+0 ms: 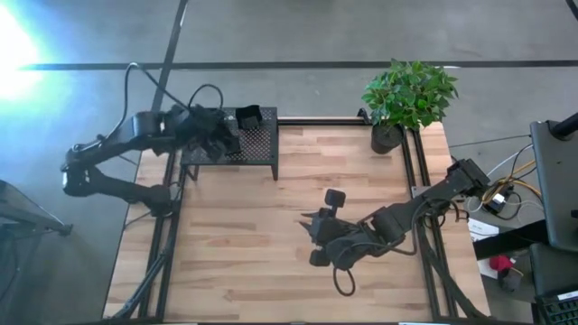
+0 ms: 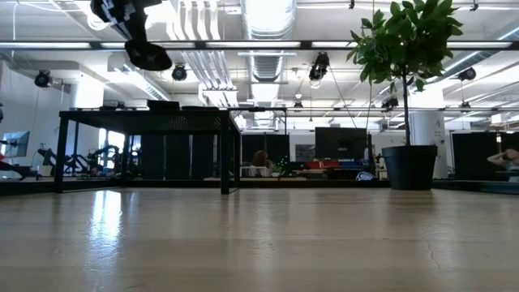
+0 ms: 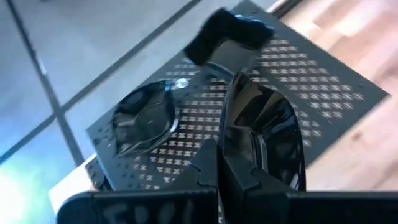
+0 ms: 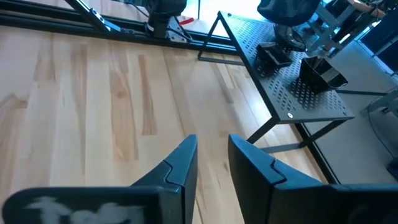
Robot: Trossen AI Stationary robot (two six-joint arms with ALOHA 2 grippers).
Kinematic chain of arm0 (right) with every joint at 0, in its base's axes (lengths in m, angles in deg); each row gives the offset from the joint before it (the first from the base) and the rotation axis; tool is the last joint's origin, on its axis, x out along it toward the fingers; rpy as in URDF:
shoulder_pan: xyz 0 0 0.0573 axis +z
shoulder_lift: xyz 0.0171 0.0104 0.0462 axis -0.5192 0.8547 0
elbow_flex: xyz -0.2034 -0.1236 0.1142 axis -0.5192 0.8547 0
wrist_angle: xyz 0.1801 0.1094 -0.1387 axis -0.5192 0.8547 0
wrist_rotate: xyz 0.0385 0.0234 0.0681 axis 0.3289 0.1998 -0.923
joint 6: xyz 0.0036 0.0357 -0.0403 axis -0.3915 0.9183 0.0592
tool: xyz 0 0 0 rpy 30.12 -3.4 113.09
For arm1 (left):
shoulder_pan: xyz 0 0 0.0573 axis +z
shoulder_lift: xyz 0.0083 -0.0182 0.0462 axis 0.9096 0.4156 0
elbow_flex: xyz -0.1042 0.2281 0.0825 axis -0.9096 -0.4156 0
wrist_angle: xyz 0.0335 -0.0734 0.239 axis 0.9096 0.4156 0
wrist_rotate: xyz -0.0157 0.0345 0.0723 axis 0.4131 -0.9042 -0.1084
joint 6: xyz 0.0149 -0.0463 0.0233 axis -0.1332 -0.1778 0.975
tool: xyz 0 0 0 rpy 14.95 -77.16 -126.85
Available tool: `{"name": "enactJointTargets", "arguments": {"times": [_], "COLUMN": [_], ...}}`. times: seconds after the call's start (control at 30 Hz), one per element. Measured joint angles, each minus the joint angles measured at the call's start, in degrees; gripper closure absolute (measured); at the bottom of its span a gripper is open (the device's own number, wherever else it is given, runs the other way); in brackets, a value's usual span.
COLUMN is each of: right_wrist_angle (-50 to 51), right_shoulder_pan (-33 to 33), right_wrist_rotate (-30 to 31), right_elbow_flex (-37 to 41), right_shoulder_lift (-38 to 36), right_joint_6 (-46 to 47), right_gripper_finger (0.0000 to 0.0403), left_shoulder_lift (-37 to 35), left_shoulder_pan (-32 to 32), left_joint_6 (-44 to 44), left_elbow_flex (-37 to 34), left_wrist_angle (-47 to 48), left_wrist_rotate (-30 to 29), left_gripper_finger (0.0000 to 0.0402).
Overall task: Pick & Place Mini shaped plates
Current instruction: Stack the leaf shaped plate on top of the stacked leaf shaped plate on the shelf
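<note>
My left gripper (image 1: 219, 135) hovers over the black perforated stand (image 1: 257, 149) at the table's far left, shut on a glossy rounded mini plate (image 3: 264, 134). The low view shows that plate (image 2: 150, 57) well above the stand top (image 2: 146, 120). A second rounded plate (image 3: 146, 118) lies flat on the stand, and a square dish (image 1: 248, 116) sits at the stand's far edge. Two dishes (image 4: 273, 55) (image 4: 320, 73) show on the stand in the right wrist view. My right gripper (image 1: 316, 230) is well above the wood mid-table, open and holding nothing (image 4: 212, 168). My left gripper pinches the rounded mini plate by its near rim (image 3: 233, 155) between the two fingers (image 3: 208, 171). The plate stands tilted up beyond the fingertips, lifted clear of the stand. The fingers themselves cover the exact place of contact.
A potted plant (image 1: 406, 99) stands at the table's far right corner, its black pot (image 2: 409, 166) on the wood. Black frame rails (image 1: 420, 181) run along the table's sides. Bare wood (image 1: 244, 244) spreads over the near and middle of the table. Cables lie beyond the right edge.
</note>
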Motion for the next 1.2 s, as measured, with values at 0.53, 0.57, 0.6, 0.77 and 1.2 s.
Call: {"name": "enactJointTargets", "arguments": {"times": [0.53,0.57,0.6,0.77,1.2], "right_wrist_angle": [-0.1,-0.2,-0.2,-0.2,-0.3], "right_shoulder_pan": [0.0,0.0,0.0,0.1,0.4], "right_wrist_rotate": [0.2,0.2,0.2,0.2,0.1], "right_elbow_flex": [0.0,0.0,0.0,0.0,0.0], "right_shoulder_lift": [0.0,0.0,0.0,0.0,0.0], "right_joint_6": [-2.8,-3.1,-3.3,-3.4,-2.8], "right_gripper_finger": [0.0330,0.0330,0.0330,0.0330,0.0330], "left_shoulder_lift": [0.5,0.3,0.1,-1.3,-3.1], "left_shoulder_pan": [7.5,7.5,7.4,7.4,7.6], "left_joint_6": [-44.0,-47.5,-51.3,-69.3,-76.2], "left_elbow_flex": [-5.8,-6.8,-7.9,-13.1,-27.9], "left_wrist_angle": [-0.7,-0.6,-0.6,-1.1,-25.6], "left_wrist_rotate": [-21.3,-22.3,-23.0,-25.2,-30.7], "left_gripper_finger": [0.0402,0.0402,0.0402,0.0402,0.0401]}}
